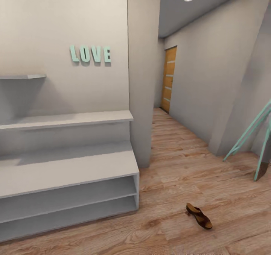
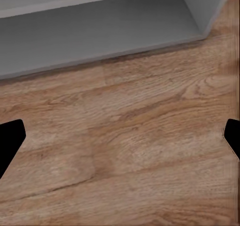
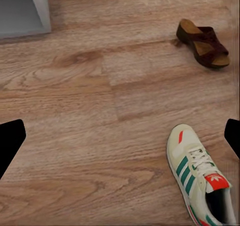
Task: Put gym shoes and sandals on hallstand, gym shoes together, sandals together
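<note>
- Through the right wrist camera I saw the right gripper [image 3: 120, 136] only as two dark fingertip [image 3: 10, 141] patches at the frame edges, far apart with floor and the front of a gym shoe between them; its jaws stood apart and held nothing.
- Nearest that gripper lay one gym shoe [image 3: 200, 178] on the corridor floor [image 3: 100, 111], upright on its sole, its heel end cut off by the frame edge. I could not locate the second gym shoe.
- Beyond the shoe, well apart from it, one sandal [image 3: 204, 43] lay on the planks, its strap uppermost. The head camera showed the same sandal [image 1: 199, 216] alone on open floor, to the right of the hallstand [image 1: 67, 168]. I could not locate a second sandal.
- Through the left wrist camera the left gripper [image 2: 120, 138] likewise showed as two dark tips at the frame edges, jaws apart, over bare planks just in front of the hallstand's lowest shelf.
- The hallstand's left side was cut off in the head view; its visible bench top and shelves carried no shoes.
- Farther off, a corridor ran clear to an orange door [image 1: 168, 80]; turquoise poles [image 1: 250, 134] leaned at the right edge, partly cut off.
</note>
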